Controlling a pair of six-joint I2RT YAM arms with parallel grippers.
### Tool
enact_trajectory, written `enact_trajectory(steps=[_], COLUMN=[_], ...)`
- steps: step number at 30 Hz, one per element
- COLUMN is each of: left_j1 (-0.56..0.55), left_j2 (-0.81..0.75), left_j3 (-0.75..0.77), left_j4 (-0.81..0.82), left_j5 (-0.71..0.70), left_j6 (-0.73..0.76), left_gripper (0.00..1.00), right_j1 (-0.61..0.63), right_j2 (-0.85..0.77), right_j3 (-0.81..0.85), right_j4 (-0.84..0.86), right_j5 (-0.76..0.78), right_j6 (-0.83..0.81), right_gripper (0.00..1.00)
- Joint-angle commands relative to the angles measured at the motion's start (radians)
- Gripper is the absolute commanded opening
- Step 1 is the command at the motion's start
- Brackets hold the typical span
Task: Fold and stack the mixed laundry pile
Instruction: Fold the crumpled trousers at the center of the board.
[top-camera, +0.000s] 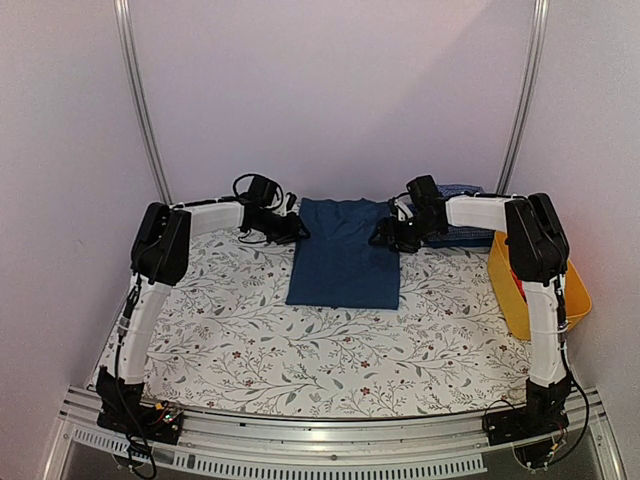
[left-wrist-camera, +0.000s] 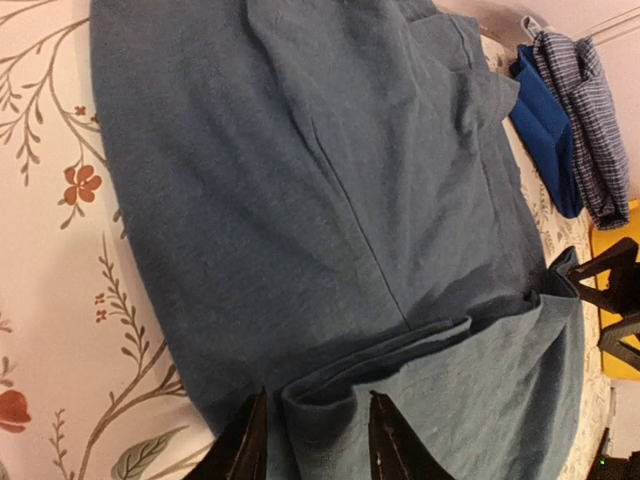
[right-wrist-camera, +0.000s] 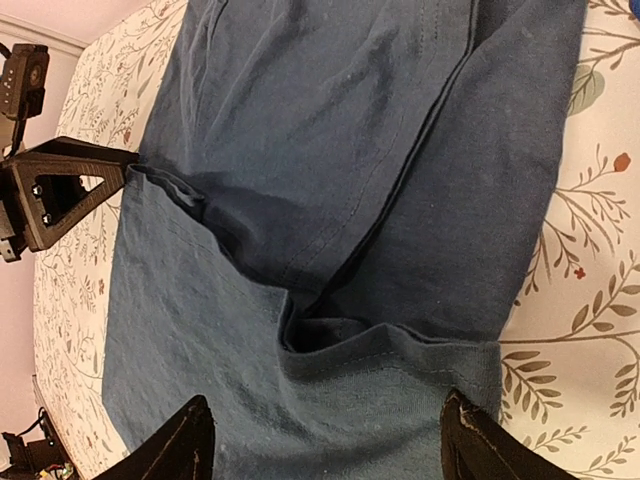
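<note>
A dark blue garment (top-camera: 343, 262) lies flat in a folded rectangle at the back middle of the table. My left gripper (top-camera: 293, 231) is at its far left corner. In the left wrist view the gripper (left-wrist-camera: 318, 396) is open, its fingers straddling a doubled fold of the blue cloth (left-wrist-camera: 330, 200) with a small gap on the left side. My right gripper (top-camera: 386, 237) is at the far right corner. Its jaws (right-wrist-camera: 326, 400) stand wide open over the hemmed edge of the cloth (right-wrist-camera: 330, 150), holding nothing.
A folded stack sits at the back right, a blue checked shirt (left-wrist-camera: 588, 110) on a bright blue cloth (left-wrist-camera: 545, 135). A yellow basket (top-camera: 508, 290) stands at the right edge with something red inside. The floral tablecloth (top-camera: 300, 350) covers the table.
</note>
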Motion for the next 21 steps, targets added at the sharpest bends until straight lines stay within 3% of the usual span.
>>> enact_trajectory(steps=[1,9,21], left_j1=[-0.012,-0.007,0.020], left_j2=[0.024,-0.056,-0.187], left_j3=[0.029,-0.025,-0.179], left_j4=[-0.024,0.005,0.091], left_j5=[0.012,-0.007,-0.052], left_j6=[0.004,0.019,0.014], left_gripper=[0.31,0.00,0.00], right_j1=[-0.013,-0.012,-0.013], right_j2=[0.040,0.047,0.030], right_j3=[0.036,0.059,0.063], right_j4=[-0.006,-0.011,0.027], right_j5=[0.002,-0.023,-0.074], right_j6=[-0.021,-0.028,-0.035], right_gripper=[0.76,0.71,0.66])
